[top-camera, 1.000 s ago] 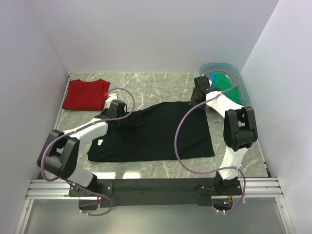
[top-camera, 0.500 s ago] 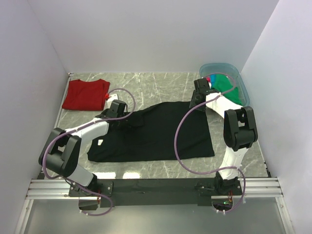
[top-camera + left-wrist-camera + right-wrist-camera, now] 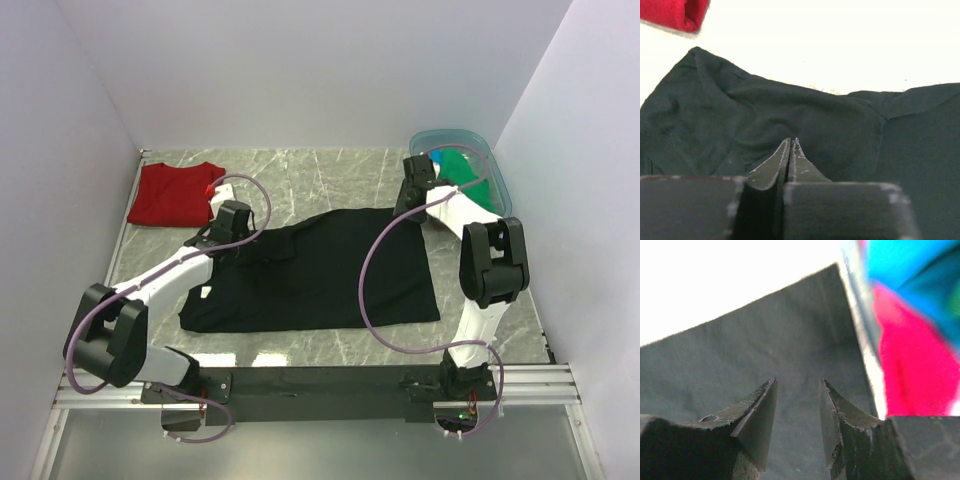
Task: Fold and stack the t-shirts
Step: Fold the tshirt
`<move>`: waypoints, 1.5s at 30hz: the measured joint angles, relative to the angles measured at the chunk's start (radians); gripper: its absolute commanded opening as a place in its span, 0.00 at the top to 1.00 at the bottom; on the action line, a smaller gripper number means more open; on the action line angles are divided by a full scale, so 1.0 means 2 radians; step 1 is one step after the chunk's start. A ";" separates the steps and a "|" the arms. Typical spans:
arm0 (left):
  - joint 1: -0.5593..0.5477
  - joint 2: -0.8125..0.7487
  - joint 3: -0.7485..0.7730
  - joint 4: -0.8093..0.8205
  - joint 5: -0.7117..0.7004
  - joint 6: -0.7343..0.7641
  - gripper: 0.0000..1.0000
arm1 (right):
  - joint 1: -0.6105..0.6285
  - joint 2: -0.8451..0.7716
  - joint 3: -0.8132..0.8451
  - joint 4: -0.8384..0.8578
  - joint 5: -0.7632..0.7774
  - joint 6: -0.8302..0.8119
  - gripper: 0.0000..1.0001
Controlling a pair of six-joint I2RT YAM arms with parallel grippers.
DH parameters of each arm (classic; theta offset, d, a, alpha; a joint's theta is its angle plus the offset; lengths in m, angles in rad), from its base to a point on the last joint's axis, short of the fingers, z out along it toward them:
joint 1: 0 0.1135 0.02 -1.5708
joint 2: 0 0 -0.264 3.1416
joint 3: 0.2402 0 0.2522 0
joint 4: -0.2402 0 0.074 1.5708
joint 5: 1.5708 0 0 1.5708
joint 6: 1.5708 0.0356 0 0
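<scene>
Black t-shirt (image 3: pixel 320 275) lies spread flat on the marble table (image 3: pixel 330 170), nearest my bases, with a small white label (image 3: pixel 204 293) at its left end. My left gripper (image 3: pixel 792 142) sits at the shirt's rumpled far-left part, jaws pressed fully together; no fold is caught between them. My right gripper (image 3: pixel 797 381) hovers over the shirt's far right corner, jaws partly apart, nothing between them. Farther back, at far left, the dark red t-shirt (image 3: pixel 170 195) lies apart from the black one. Far right: translucent blue tub (image 3: pixel 450 137) holding a green t-shirt (image 3: pixel 465 170), pink cloth (image 3: pixel 900 370) and blue cloth (image 3: pixel 900 265).
</scene>
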 measured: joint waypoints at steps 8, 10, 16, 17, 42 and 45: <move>0.006 0.011 0.000 0.001 0.015 0.004 0.68 | -0.011 0.005 0.019 -0.001 0.001 0.000 0.53; 0.006 0.023 0.000 0.000 0.017 0.004 0.66 | -0.011 0.005 0.019 -0.001 0.001 0.000 0.54; 0.008 0.050 0.000 0.004 0.024 0.004 0.62 | -0.011 0.005 0.014 0.001 -0.001 0.000 0.54; 0.008 0.055 0.000 0.004 0.025 0.004 0.62 | -0.011 0.005 0.014 0.000 -0.003 0.000 0.53; 0.011 0.048 -0.002 0.011 0.036 0.005 0.99 | -0.011 0.005 0.006 0.002 -0.010 -0.002 0.54; 0.014 0.013 -0.005 0.011 0.036 0.006 0.99 | -0.011 0.004 0.004 0.005 -0.010 -0.002 0.54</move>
